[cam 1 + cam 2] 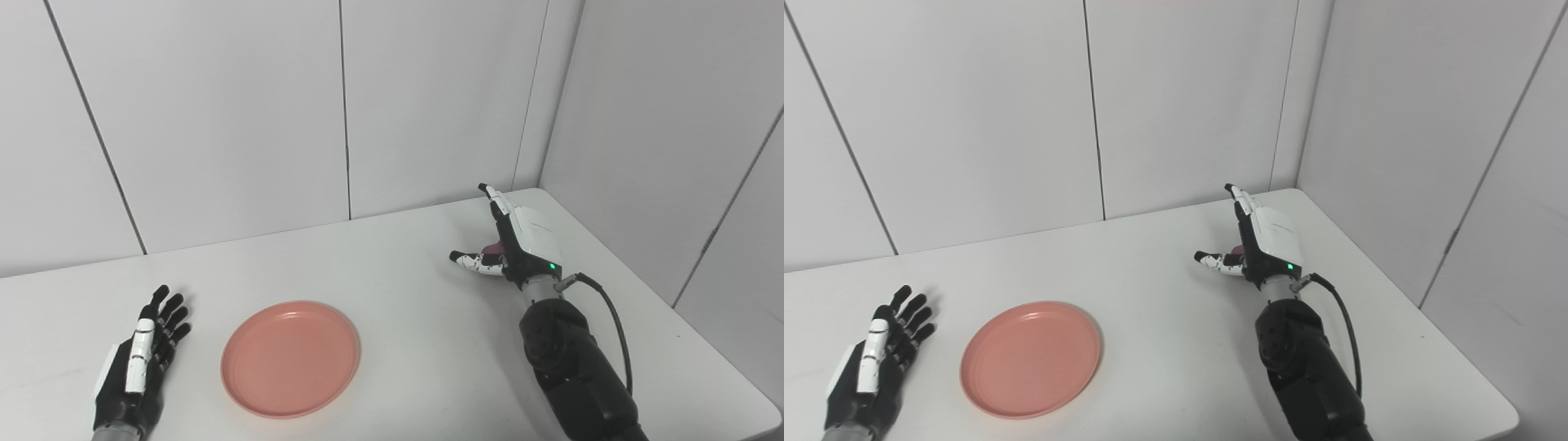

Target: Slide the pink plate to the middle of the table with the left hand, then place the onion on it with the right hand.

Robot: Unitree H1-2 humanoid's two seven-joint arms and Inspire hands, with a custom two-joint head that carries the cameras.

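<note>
White table [404, 257] – panelled walls [245, 122] | pink plate [290, 358] left of centre

Nothing readable from where I'm sitting, honestly. No text, labels, brand marks or numbers on anything I can see. Closest thing to a sign is a small green light on the wrist end of the right robot hand [520, 242], right of the pink plate [290, 358], and it's just a dot.

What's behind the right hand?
Only a purplish sliver, likely the onion, shows behind the right hand, between thumb and palm. The rest is covered. The pink plate sits bare.
</note>
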